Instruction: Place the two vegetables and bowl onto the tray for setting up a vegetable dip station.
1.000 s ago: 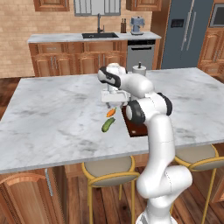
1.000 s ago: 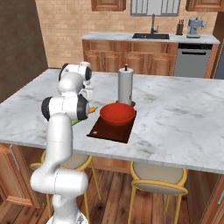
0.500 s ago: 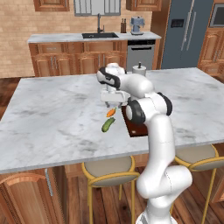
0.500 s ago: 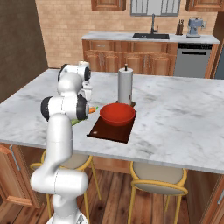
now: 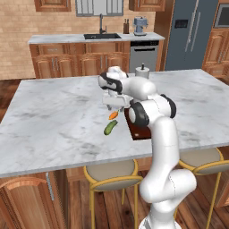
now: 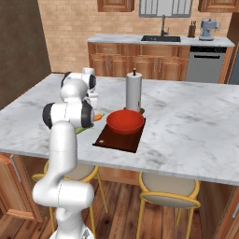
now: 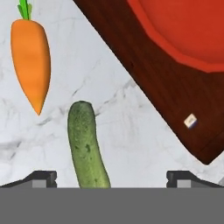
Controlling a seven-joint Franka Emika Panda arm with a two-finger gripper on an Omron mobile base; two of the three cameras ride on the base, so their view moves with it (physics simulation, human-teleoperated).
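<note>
The red bowl (image 6: 124, 122) sits on the dark reddish-brown tray (image 6: 116, 138) near the island's front edge. Left of the tray on the marble lie the orange carrot (image 5: 113, 115) and the dark green cucumber (image 5: 110, 128), both off the board. My gripper (image 5: 115, 106) hangs open just above them, holding nothing. In the hand view the cucumber (image 7: 87, 146) runs up between the dark fingertips (image 7: 41, 178), closer to the left one, and the carrot (image 7: 30, 61) lies beyond it. The tray (image 7: 175, 92) and the bowl (image 7: 188, 26) take up the upper right.
A white paper-towel roll (image 6: 133, 91) stands upright just behind the tray. The marble island (image 5: 53, 116) stretches wide to the left. Stools (image 5: 109, 172) stand under its front edge, and a back counter with a sink (image 5: 103, 36) lies far behind.
</note>
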